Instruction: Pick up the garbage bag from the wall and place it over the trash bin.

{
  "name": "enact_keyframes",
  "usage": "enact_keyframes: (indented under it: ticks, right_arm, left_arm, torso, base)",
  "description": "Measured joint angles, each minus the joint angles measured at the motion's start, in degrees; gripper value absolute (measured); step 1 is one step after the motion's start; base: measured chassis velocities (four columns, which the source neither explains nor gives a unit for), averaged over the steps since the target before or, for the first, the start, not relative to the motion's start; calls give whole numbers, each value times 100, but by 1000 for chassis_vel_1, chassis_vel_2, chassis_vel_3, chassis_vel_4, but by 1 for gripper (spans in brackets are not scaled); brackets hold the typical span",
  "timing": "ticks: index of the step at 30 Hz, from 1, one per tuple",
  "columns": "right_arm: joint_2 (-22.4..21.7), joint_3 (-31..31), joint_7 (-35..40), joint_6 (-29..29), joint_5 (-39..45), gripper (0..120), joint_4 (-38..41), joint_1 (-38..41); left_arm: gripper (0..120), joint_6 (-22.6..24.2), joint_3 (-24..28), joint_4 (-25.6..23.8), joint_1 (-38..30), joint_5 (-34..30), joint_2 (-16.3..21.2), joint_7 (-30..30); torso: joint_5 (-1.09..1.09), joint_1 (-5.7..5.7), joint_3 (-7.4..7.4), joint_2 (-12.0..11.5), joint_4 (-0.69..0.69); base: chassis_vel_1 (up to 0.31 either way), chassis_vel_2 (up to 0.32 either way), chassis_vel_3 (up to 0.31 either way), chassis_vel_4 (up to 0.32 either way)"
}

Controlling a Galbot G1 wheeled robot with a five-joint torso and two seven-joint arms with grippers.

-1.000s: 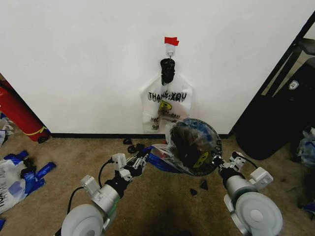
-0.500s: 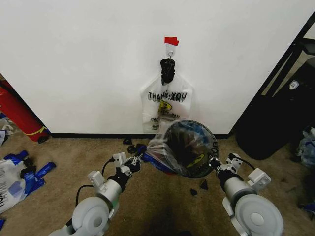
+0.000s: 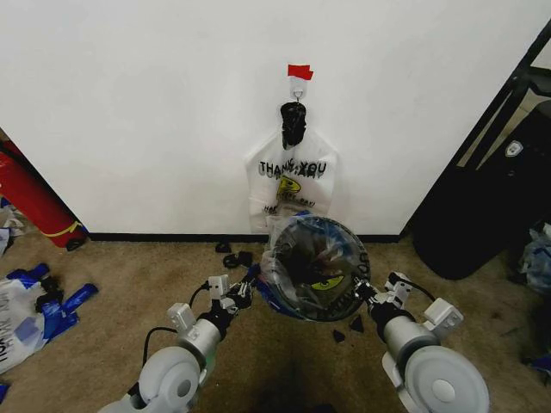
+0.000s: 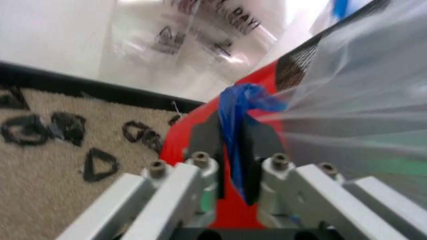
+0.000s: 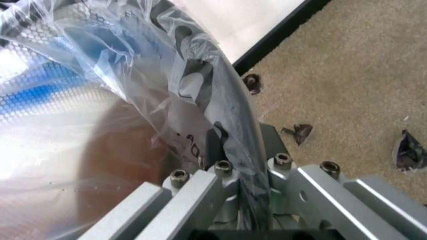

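Observation:
The trash bin (image 3: pixel 314 268), black wire mesh, is held above the carpet in front of the wall (image 3: pixel 155 112), its round mouth facing the head camera. The see-through garbage bag (image 3: pixel 293 258) is stretched over it, with yellow-and-black print showing. My left gripper (image 3: pixel 244 290) is at the bin's left side, shut on the bag's blue handle (image 4: pixel 235 127) beside the bin's red base (image 4: pixel 190 150). My right gripper (image 3: pixel 362 293) is at the bin's right side. In the right wrist view it (image 5: pixel 243 167) is shut on bag plastic (image 5: pixel 127 75) drawn over the bin's dark rim (image 5: pixel 235 112).
A white "THANK YOU" bag (image 3: pixel 290 185) hangs from the hook (image 3: pixel 297 89) under red tape (image 3: pixel 299 71). A red cylinder (image 3: pixel 30 202) leans at the left. A big black bulk (image 3: pixel 482 215) stands at the right. White-and-blue bags (image 3: pixel 26 314) and black scraps (image 3: pixel 234 255) lie on the carpet.
The bin with the bag has shifted left and slightly nearer. Both grippers moved with it, drawing closer together around the bin, the left one lower.

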Motion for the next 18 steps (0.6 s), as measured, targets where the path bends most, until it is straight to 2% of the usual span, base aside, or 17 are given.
enact_keyframes:
  ticks: [1,3,5,6,8,9,11,14,16,18]
  right_arm:
    - [-5,33,22,9,31,0,-33,27]
    - [-13,69,41,15,74,0,-67,54]
    - [-15,155,81,19,188,0,-155,135]
    - [-15,155,81,19,188,0,-155,135]
    - [-19,169,82,20,183,0,-242,185]
    - [-19,169,82,20,183,0,-242,185]
    - [-20,166,73,25,139,0,-316,200]
    - [-18,163,69,35,124,0,-357,210]
    - [-13,158,65,46,117,0,-383,221]
    - [-13,158,62,53,118,0,-384,233]
  left_arm:
    - [20,12,-58,-82,69,84,108,103]
    - [22,12,-89,-145,145,222,198,199]
    - [35,-42,-89,-206,342,722,387,454]
    - [35,-42,-89,-206,342,722,387,454]
    - [45,-147,-40,-205,408,1006,437,575]
    - [45,-147,-40,-205,408,1006,437,575]
    - [55,-241,-26,-205,389,1049,424,594]
    - [62,-264,-30,-228,380,1041,425,597]
    - [75,-294,-46,-273,414,1057,484,642]
    - [79,-337,-64,-278,462,1127,539,682]
  torso:
    - [0,0,0,0,0]
    - [1,0,0,0,0]
    - [1,0,0,0,1]
    - [1,0,0,0,1]
    - [0,0,0,0,1]
    - [0,0,0,0,1]
    - [0,0,0,0,0]
    - [0,0,0,0,-1]
    - [0,0,0,0,-1]
    - [0,-1,0,0,0]
  base:
    - [0,0,0,0]
    - [0,0,0,0]
    - [0,0,0,0]
    - [0,0,0,0]
    - [0,0,0,0]
    - [0,0,0,0]
    - [0,0,0,0]
    - [0,0,0,0]
    - [0,0,0,0]
    - [0,0,0,0]
